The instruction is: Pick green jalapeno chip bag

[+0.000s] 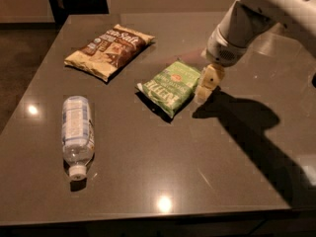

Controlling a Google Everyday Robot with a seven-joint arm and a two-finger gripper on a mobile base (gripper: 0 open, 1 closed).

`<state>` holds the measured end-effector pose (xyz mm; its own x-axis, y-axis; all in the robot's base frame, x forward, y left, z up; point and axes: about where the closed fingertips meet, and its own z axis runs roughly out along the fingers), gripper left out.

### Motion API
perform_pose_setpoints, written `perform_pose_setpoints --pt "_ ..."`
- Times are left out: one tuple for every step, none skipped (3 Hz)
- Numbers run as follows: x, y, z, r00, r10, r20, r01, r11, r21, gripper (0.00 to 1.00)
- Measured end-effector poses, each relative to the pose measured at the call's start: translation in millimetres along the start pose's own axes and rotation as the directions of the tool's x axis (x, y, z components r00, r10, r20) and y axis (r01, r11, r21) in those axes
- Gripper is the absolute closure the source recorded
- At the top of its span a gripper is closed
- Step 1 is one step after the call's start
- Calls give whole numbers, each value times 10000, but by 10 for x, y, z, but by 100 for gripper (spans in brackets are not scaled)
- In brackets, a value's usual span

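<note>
1. A clear plastic water bottle (77, 132) is lying on its side on the dark grey table (168, 177). It is sitting well to the left of the gripper and nearer the camera, with its white cap pointing toward the near edge.
2. The arm's shadow (247, 127) is falling across the table just in front of the gripper and to its right.
3. The green jalapeno chip bag (170, 85) is lying flat near the middle of the table, directly on the gripper's left. Its right edge is sitting just beside the gripper, and I cannot tell whether the two are touching.
4. The gripper (208, 83) is hanging low over the table at the bag's right edge, pointing down. I cannot tell how wide it is standing, but it is not gripping anything.
5. The white arm (247, 23) is reaching up and to the right from the gripper.
6. A larger brown-and-tan chip bag (108, 51) is lying farther back, well to the gripper's left.
</note>
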<state>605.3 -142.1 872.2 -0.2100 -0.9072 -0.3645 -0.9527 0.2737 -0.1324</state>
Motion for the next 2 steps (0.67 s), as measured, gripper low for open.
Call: perform_pose_setpoints --pt "-115 -57 165 10000 -32 -11 32 10000 -37 0" --pt "-167 -103 304 9999 -30 -95 28 9998 -199 18"
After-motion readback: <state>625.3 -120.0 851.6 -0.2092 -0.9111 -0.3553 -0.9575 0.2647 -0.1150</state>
